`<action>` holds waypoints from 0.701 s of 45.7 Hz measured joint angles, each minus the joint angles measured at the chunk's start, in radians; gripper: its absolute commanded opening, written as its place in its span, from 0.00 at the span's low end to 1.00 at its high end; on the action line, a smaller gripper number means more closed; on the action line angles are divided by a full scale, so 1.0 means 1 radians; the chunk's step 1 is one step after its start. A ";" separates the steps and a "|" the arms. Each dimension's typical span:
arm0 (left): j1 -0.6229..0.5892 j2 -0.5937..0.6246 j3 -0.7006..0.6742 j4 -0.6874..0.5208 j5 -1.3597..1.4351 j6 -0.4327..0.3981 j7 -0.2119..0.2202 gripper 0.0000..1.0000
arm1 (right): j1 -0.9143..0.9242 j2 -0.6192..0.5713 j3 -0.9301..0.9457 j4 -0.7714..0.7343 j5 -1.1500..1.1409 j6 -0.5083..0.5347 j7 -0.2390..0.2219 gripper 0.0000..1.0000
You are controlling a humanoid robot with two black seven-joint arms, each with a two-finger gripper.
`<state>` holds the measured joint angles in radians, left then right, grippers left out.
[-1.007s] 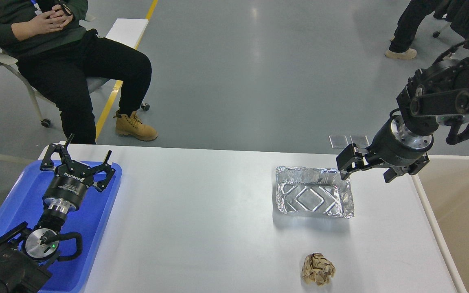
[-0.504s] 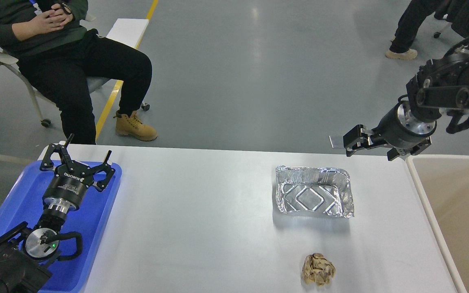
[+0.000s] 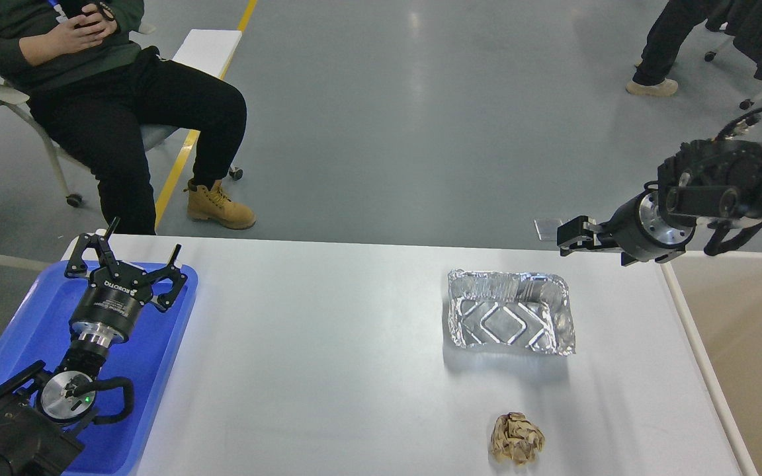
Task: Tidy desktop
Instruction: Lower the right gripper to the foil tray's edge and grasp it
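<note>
Arms: black, thick-jointed, loose black cable loops at wrists.
Left gripper (image 3: pixel 126 261): black linkage fingers, white lettering on black body, silver collar.
Left wrist: silver disc, green light.
Right gripper (image 3: pixel 565 237): black, blocky, silver collar.

A single head view looked forward and down from above the near edge of the desktop (image 3: pixel 328 344), which filled the lower half of the frame at close range. The grey floor (image 3: pixel 421 119) beyond it took the upper half.
</note>
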<state>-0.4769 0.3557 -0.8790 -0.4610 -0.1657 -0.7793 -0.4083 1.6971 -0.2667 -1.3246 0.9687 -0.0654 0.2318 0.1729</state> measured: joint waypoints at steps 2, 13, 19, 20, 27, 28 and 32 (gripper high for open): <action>0.000 0.000 0.000 0.000 0.000 0.000 0.000 0.99 | -0.031 0.000 0.005 -0.023 -0.001 -0.022 0.001 1.00; 0.000 0.000 0.000 0.000 0.000 0.000 0.000 0.99 | -0.229 -0.001 0.062 -0.161 -0.008 -0.132 0.003 1.00; 0.000 0.000 0.000 0.000 0.000 0.000 0.000 0.99 | -0.315 -0.001 0.099 -0.209 -0.011 -0.174 0.005 1.00; 0.000 0.000 0.000 0.000 0.000 0.000 0.000 0.99 | -0.328 -0.001 0.103 -0.214 -0.011 -0.179 0.004 1.00; 0.000 0.000 0.000 0.000 0.000 0.000 0.000 0.99 | -0.396 0.001 0.129 -0.242 -0.014 -0.211 0.007 1.00; 0.000 0.000 0.000 0.000 0.000 0.000 0.000 0.99 | -0.403 0.001 0.133 -0.245 -0.016 -0.215 0.007 1.00; 0.000 0.000 0.000 0.000 0.000 0.000 0.000 0.99 | -0.428 0.002 0.154 -0.253 -0.028 -0.227 0.008 1.00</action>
<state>-0.4769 0.3555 -0.8790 -0.4606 -0.1657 -0.7793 -0.4080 1.2686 -0.2642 -1.1704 0.7158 -0.0939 0.0053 0.1810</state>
